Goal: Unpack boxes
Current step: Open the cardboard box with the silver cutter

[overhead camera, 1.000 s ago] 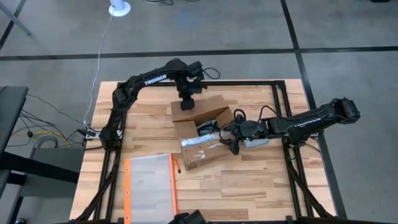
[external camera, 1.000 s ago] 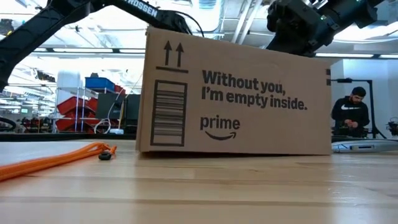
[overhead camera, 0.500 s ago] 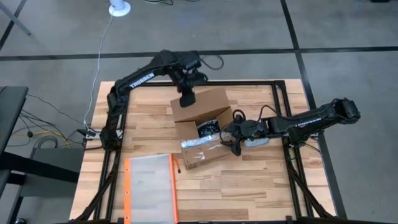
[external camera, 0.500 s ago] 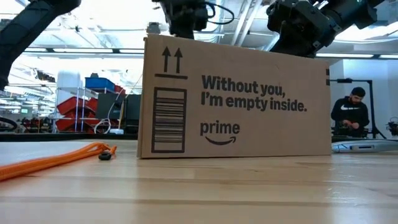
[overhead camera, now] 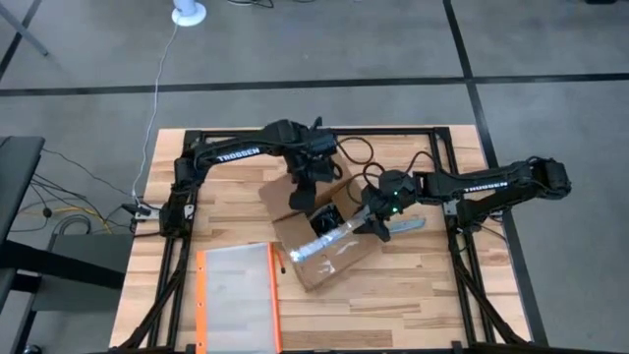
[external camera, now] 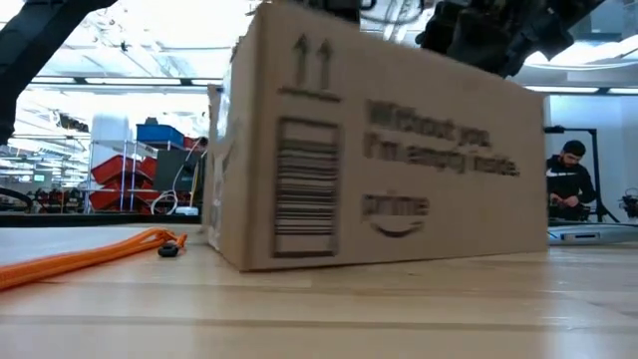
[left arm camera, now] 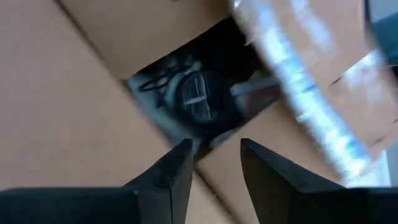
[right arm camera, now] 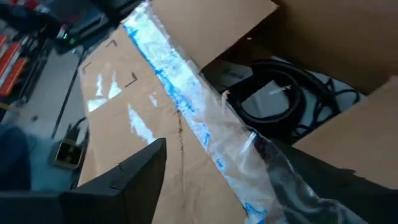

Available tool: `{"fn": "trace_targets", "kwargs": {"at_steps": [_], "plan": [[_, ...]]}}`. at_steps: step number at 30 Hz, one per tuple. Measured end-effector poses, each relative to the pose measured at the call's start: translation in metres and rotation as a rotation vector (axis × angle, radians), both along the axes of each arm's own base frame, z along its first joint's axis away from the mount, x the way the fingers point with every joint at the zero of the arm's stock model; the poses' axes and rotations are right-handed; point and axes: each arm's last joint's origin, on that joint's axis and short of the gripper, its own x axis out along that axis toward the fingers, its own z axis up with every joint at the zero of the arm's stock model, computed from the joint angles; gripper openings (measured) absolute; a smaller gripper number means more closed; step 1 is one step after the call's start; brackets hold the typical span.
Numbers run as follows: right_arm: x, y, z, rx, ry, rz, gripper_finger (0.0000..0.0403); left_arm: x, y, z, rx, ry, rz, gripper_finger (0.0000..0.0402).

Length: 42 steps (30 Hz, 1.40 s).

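The brown cardboard box (overhead camera: 319, 241) stands open on the wooden table, turned askew, with a black cabled item (right arm camera: 270, 102) inside. In the low view the box (external camera: 369, 160) shows its barcode and printed side. A flap edged with blue-and-white tape (right arm camera: 186, 106) crosses the opening. My left gripper (left arm camera: 214, 155) hangs open just above the opening, fingers pointing down by a flap edge (left arm camera: 93, 124). My right gripper (right arm camera: 214, 186) is open wide, one finger on each side of the taped flap. My left gripper: whether its fingers touch the cardboard edge below them cannot be told. My right gripper straddles the taped flap's edge (right arm camera: 249, 162) near its right end, coming slanting from the table's right. The loose clear tape lies against one finger (right arm camera: 311, 180); the other finger stands off the cardboard.
A clear pouch with an orange edge (overhead camera: 236, 295) lies flat at the near left, and its orange edge (external camera: 80, 261) shows low in the low view. A black frame (overhead camera: 442, 133) rims the table. A person (external camera: 568, 184) stands in the room beyond.
The box has turned on the table, its right end swinging toward the far edge and its left end nearer, so a corner now faces the low camera. My left gripper has come down from the far flap to above the opening. My right gripper has gone slightly farther with the taped flap.
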Motion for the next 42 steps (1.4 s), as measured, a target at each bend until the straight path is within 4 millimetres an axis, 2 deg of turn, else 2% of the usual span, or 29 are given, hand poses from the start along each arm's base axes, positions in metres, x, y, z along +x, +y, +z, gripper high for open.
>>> {"fn": "trace_targets", "kwargs": {"at_steps": [7, 11, 17, 20, 24, 28, 32, 39, 42], "plan": [[-0.002, 0.001, -0.001, -0.01, 0.011, 0.041, 0.0193, 0.002, 0.001, -0.031, -0.019, 0.054, 0.023, 0.0121], [-0.002, 0.001, -0.002, -0.026, 0.008, 0.053, 0.0176, 0.003, 0.0, -0.037, -0.015, 0.066, 0.052, 0.0121], [-0.002, -0.001, -0.002, -0.027, 0.011, 0.046, 0.0164, 0.005, -0.01, -0.038, 0.149, 0.099, 0.094, 0.0121], [-0.002, -0.001, -0.002, -0.028, 0.011, 0.044, 0.0162, 0.008, -0.015, -0.038, 0.174, 0.086, 0.112, 0.0121], [-0.002, -0.001, -0.002, -0.027, 0.013, 0.042, 0.0162, 0.017, -0.017, -0.049, 0.222, 0.086, 0.106, 0.0118], [-0.002, 0.002, -0.004, -0.073, 0.014, 0.082, 0.0162, 0.023, -0.014, -0.062, 0.276, 0.111, 0.077, 0.0075], [-0.003, 0.005, -0.005, -0.083, 0.018, 0.105, 0.0162, 0.026, -0.005, -0.062, 0.309, 0.068, 0.086, 0.0016], [-0.003, 0.005, -0.004, -0.067, 0.023, 0.099, 0.0158, 0.027, 0.006, -0.06, 0.307, 0.044, 0.101, 0.0005], [-0.002, 0.002, -0.003, -0.067, 0.019, 0.045, 0.015, 0.027, 0.005, -0.06, 0.3, 0.04, 0.092, 0.0004]]}}
